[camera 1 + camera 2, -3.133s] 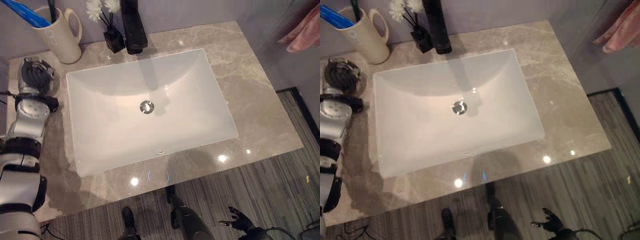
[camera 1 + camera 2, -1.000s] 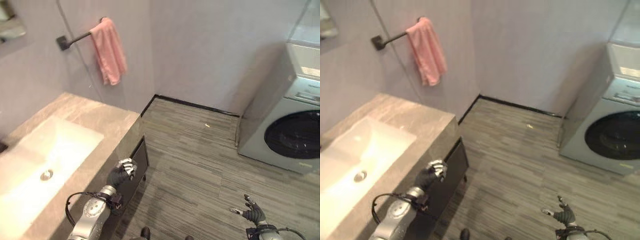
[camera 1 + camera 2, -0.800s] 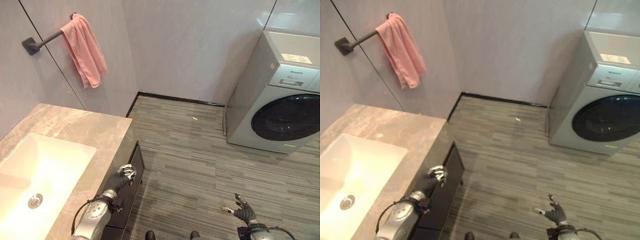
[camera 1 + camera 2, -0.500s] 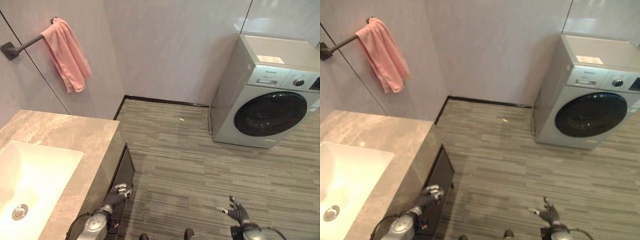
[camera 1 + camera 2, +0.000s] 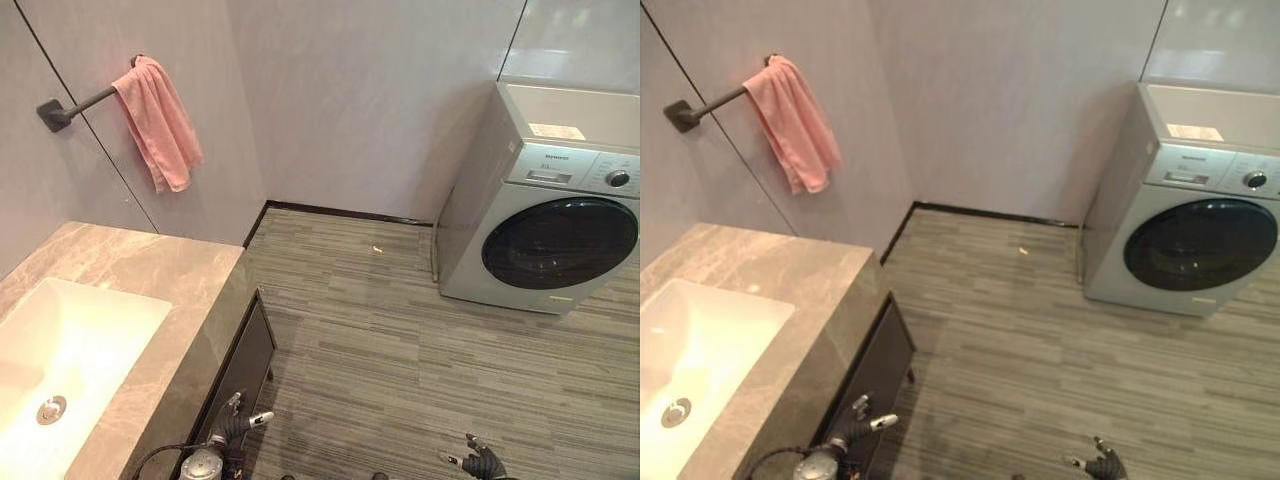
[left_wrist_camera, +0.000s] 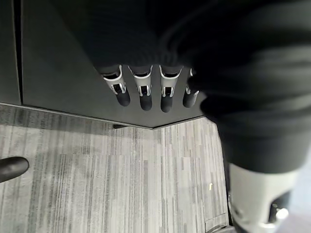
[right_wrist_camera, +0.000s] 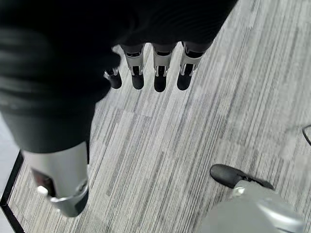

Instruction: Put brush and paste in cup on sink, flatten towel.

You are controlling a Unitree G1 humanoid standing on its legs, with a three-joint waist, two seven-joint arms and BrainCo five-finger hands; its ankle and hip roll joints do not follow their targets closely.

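A pink towel (image 5: pixel 158 122) hangs bunched over a dark bar (image 5: pixel 78 104) on the wall at upper left. Below it lies the white sink (image 5: pixel 70 345), set in a marble counter (image 5: pixel 150 285). My left hand (image 5: pixel 233 427) hangs low beside the dark cabinet (image 5: pixel 240 365) under the counter, open and holding nothing. In the left wrist view its fingers (image 6: pixel 144 92) are straight in front of the cabinet panel. My right hand (image 5: pixel 482 464) sits at the bottom edge over the floor, open and empty, its fingers (image 7: pixel 158 73) straight above the striped boards.
A grey washing machine (image 5: pixel 545 220) with a dark round door stands at the right against the wall. Striped wood-look floor (image 5: pixel 380 330) stretches between it and the counter. A small scrap (image 5: pixel 377 249) lies on the floor near the wall.
The whole picture has swung from the sink and cup to the towel wall and washing machine: the camera moved. Both hands now sit lower in the picture.
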